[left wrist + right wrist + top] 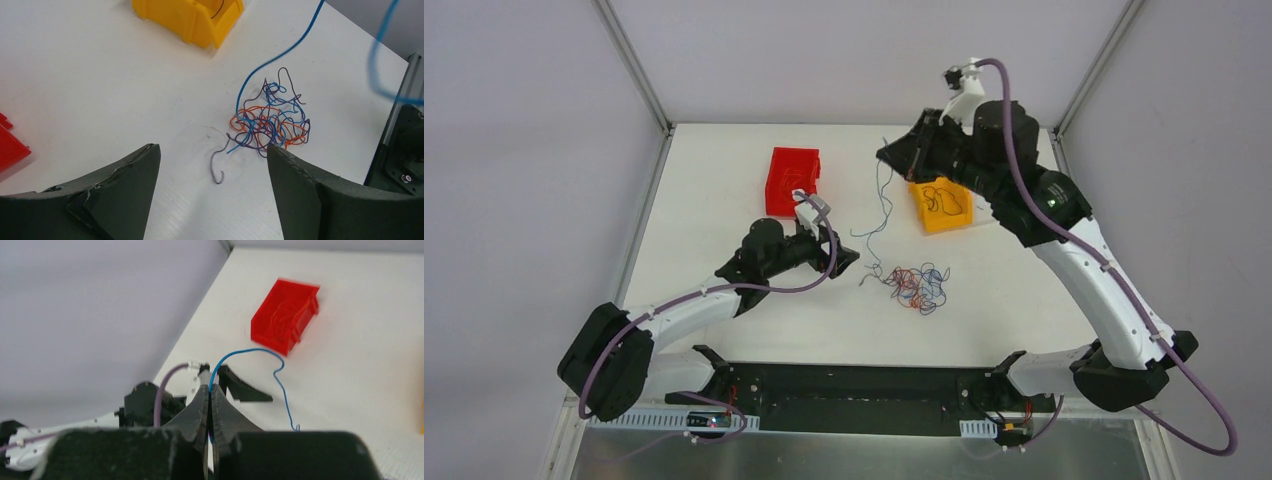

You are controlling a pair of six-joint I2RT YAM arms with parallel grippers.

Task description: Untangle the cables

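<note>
Blue cable [248,349] between right jaws

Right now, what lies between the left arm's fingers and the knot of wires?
Mostly bare table; one loose greyish strand hooks out of the knot toward the open left fingers. The left wrist view shows it.

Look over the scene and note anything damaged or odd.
On the left gripper, one of the fingers has cracked, frayed padding along its edge. Nothing else stands out; the right gripper pinches one blue strand of the cables.
</note>
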